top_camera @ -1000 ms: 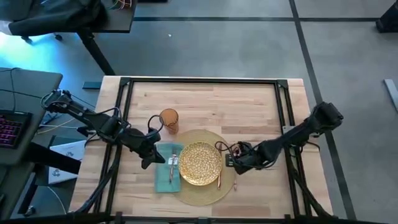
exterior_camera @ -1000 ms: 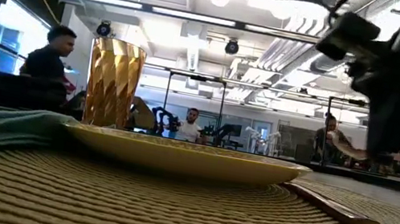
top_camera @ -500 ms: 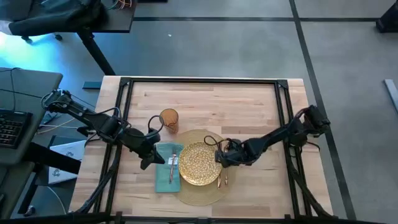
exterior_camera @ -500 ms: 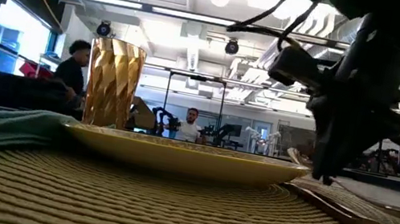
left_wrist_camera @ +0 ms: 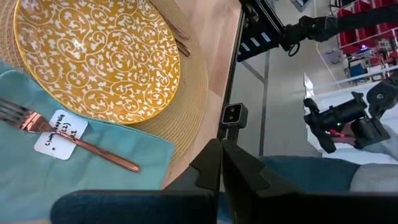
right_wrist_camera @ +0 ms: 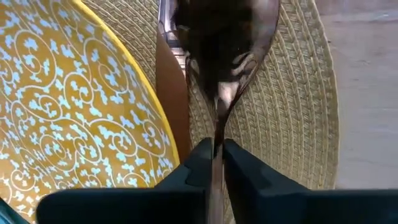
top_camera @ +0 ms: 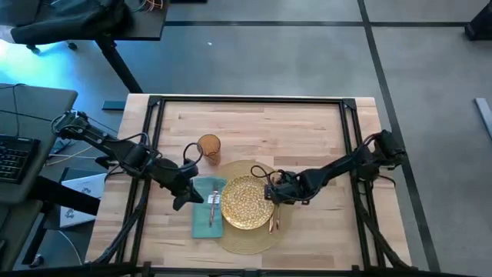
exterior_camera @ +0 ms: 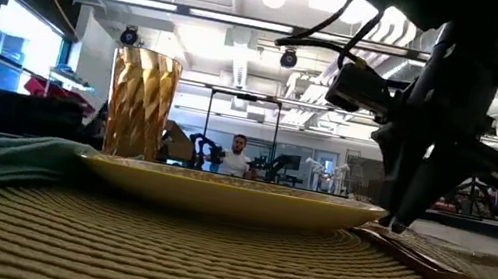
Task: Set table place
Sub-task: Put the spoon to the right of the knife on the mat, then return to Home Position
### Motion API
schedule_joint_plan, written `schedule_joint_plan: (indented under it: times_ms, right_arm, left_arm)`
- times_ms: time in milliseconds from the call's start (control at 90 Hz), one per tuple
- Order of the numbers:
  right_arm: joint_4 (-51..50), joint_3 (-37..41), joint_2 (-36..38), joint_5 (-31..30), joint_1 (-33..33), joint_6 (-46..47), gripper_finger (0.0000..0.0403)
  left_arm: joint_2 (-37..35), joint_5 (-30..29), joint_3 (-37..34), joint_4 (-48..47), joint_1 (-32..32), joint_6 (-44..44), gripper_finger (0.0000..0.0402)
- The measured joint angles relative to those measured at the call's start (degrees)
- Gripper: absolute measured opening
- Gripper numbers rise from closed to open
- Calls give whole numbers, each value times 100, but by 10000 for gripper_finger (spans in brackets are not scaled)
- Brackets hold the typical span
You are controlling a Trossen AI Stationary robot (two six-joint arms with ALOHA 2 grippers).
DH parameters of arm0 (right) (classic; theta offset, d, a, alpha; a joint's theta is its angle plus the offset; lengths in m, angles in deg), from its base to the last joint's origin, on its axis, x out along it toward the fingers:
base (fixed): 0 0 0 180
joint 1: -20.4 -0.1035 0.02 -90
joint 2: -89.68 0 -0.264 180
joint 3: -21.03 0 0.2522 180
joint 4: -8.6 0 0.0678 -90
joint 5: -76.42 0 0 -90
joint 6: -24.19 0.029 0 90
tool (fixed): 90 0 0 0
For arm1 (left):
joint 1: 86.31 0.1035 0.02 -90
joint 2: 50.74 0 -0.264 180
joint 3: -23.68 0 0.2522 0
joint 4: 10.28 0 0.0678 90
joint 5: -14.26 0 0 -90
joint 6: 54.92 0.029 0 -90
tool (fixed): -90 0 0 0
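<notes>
Right end effector (right_wrist_camera: 214,163) is clenched on the spoon (right_wrist_camera: 219,46) handle, bowl hanging over the placemat (right_wrist_camera: 298,106) just beside the knife (right_wrist_camera: 171,81), so my read is it is lining the spoon up parallel to the knife on the plate's (top_camera: 247,202) outer side. Holding by the handle near the bowl keeps the bowl free to land first. Over on the other side, the left end effector (left_wrist_camera: 221,168) sits with fingers closed on nothing, waiting near the napkin (top_camera: 202,215) where the fork (left_wrist_camera: 74,140) already lies with a white label under it. The place sits toward the front middle of the bench (top_camera: 292,131): tan woven mat, gold patterned plate on it, teal napkin at its edge, amber tumbler (top_camera: 208,147) just beyond. Spoon looks dark coppery and glossy, not yet down
</notes>
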Motion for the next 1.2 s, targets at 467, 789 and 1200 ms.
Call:
schedule_joint_plan:
  times_ms: [467, 789, 1200]
  right_arm:
    - [-870, 0, 1406, -172, -117, -1336, 137]
    - [-1670, 0, 3441, 312, 373, -2958, 138]
    - [-436, 1408, 6704, 1111, 1265, -6155, 85]
  left_arm:
    - [0, -12, 0, 6, -1, -13, 0]
    - [0, -713, -2, 505, 132, -3, 0]
    - [0, -1194, -2, 872, 550, -18, 0]
